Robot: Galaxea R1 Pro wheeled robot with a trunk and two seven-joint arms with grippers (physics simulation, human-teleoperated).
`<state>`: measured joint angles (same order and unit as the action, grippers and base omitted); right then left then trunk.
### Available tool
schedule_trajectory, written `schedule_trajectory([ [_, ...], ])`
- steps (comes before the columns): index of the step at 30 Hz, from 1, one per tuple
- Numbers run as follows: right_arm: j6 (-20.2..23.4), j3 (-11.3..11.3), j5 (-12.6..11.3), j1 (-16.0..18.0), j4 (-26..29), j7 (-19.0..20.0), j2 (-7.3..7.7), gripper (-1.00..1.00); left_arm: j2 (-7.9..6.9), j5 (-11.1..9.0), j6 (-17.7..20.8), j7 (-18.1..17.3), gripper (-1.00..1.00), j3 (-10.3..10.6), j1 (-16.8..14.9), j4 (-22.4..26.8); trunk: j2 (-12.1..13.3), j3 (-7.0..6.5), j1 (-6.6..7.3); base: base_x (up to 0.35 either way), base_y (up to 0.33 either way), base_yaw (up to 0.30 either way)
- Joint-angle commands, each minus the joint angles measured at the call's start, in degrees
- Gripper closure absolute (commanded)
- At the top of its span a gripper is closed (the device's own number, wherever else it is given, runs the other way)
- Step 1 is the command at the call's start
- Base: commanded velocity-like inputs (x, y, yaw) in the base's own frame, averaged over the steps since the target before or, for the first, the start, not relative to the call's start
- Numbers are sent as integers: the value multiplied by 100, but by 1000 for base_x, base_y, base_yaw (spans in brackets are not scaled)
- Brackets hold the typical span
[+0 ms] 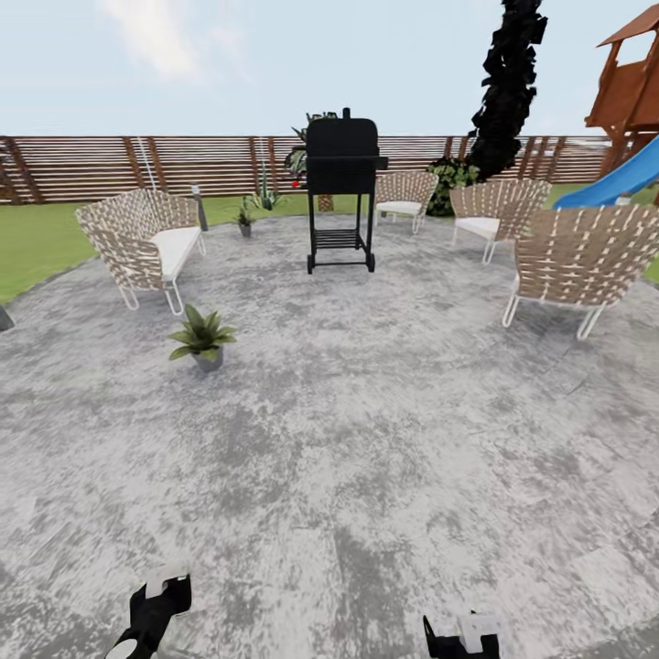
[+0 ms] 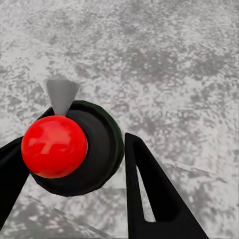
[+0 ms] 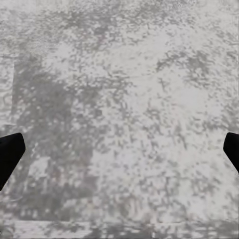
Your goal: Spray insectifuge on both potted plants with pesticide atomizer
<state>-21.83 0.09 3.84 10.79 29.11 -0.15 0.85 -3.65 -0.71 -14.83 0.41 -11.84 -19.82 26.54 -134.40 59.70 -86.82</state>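
The robot is standing on the round grey speckled paving (image 1: 366, 439) of the garden, with the brown slatted wood fence (image 1: 110, 165) running along the far side and a strip of lawn (image 1: 37, 243) lying to the left. One potted plant (image 1: 202, 336) is sitting on the paving to the left of centre, just in front of the wicker bench (image 1: 146, 243); a second potted plant (image 1: 243, 218) is standing farther back, near the paving's far edge and beside the bench's far end. A black grill cart (image 1: 340, 188) is standing at the centre back, with three wicker chairs (image 1: 577, 256) spread to its right and a blue slide (image 1: 613, 183) showing at the right edge. In the head view the left gripper (image 1: 154, 609) is hanging low at the bottom left and the right gripper (image 1: 465, 636) at the bottom right, both over bare paving. In the left wrist view the left gripper (image 2: 74, 164) is holding the pesticide atomizer (image 2: 74, 147), seen end-on as a dark round body with a red ball on top and a grey cone nozzle, its jaws closed against the body on either side. In the right wrist view the right gripper (image 3: 119, 152) is showing only its two dark fingertips (image 3: 9, 152) at opposite edges, the jaws spread wide with nothing between them but paving.
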Motion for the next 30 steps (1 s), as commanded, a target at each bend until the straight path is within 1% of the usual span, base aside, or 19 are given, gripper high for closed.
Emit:
schedule_trajectory([
  [1, -14, 0, 38, 0, -1, -3, 2, -100, 3, -7, -20, 10, 100, -3, -5, -7, -2, 5, -2, 339, 0, 275],
  [17, -14, 0, 38, 0, -1, -3, 3, -100, 5, -6, -20, 8, 100, -3, -5, -8, -2, 5, -2, 339, 0, 262],
  [30, -14, 0, 38, 2, -1, -3, 3, -100, 5, -9, -20, 10, 100, -3, -5, 0, -2, 5, -2, 339, 0, 26],
])
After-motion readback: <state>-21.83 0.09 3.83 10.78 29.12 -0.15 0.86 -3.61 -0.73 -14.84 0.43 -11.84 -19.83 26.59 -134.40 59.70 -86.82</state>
